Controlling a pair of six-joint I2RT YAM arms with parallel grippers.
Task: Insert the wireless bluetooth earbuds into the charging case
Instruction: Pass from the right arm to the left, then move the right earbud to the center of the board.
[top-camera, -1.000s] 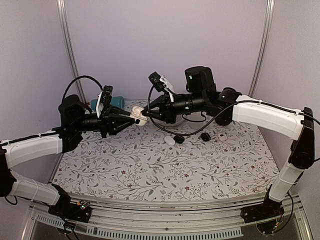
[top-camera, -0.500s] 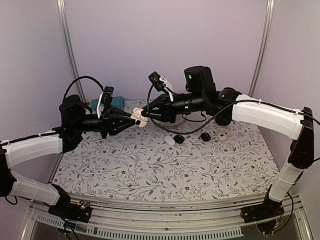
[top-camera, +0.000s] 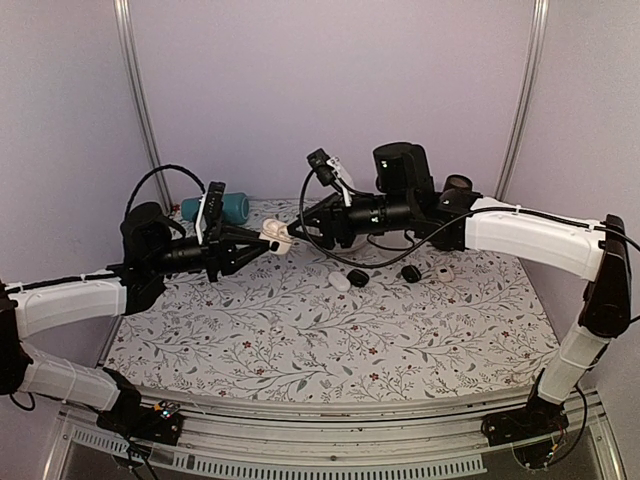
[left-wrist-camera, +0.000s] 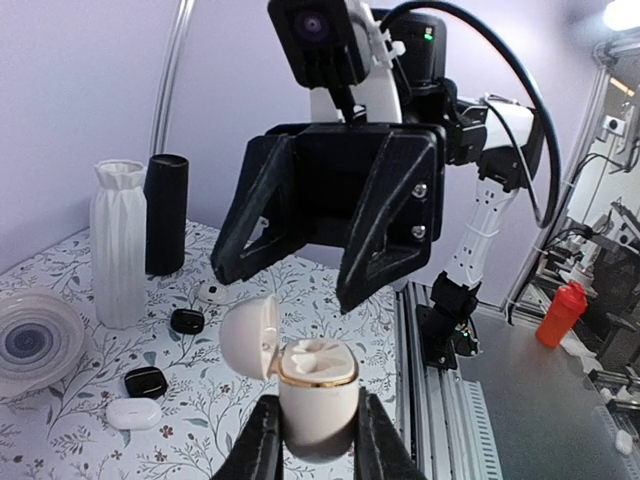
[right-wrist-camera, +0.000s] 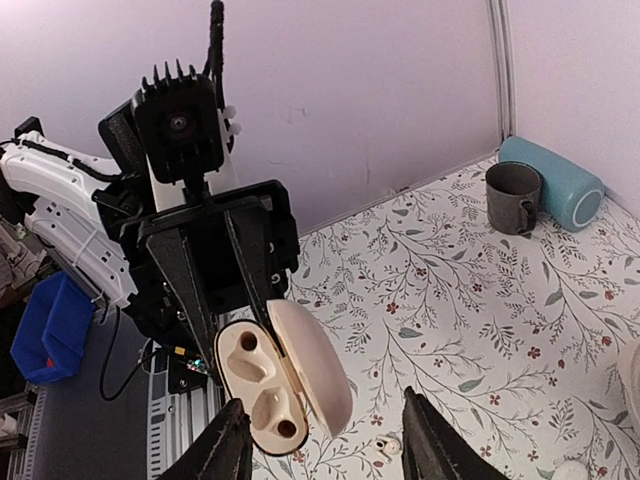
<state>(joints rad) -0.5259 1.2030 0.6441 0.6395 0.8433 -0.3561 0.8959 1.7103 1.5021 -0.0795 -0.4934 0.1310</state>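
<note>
Gripping: the left gripper (top-camera: 268, 240) pinches the white case (top-camera: 272, 236) by its lower body, with its two fingers (left-wrist-camera: 262, 440) pressed to either side.
Case: it is held in the air over the far middle of the table (top-camera: 300, 340). In the left wrist view it stands upright, with the lid (left-wrist-camera: 250, 335) flipped open and tilted to the left of the body.
Earbud: no earbud shows in the gold-rimmed open top of the case. Both wells look empty.
Right gripper: the right gripper (top-camera: 297, 228) faces the case from the right, jaws spread with nothing between them. Its tips are close to the open lid and, as far as the left wrist view shows, not touching it.
Right wrist view: the open inside of the case faces the camera, above the two spread fingers (right-wrist-camera: 425, 440) at the bottom edge.
Table: on the floral cloth right of centre, a black pod (top-camera: 357, 277) and a white pod (top-camera: 340, 282) lie side by side. A second black pod (top-camera: 410, 272) lies further right.
Far left corner: a teal cylinder (top-camera: 225, 208) lies on its side, with a grey mug (right-wrist-camera: 513, 195) just beside it.
Background: in the left wrist view, a white ribbed vase (left-wrist-camera: 118, 240) and a black cylinder (left-wrist-camera: 165, 210) stand upright side by side.
</note>
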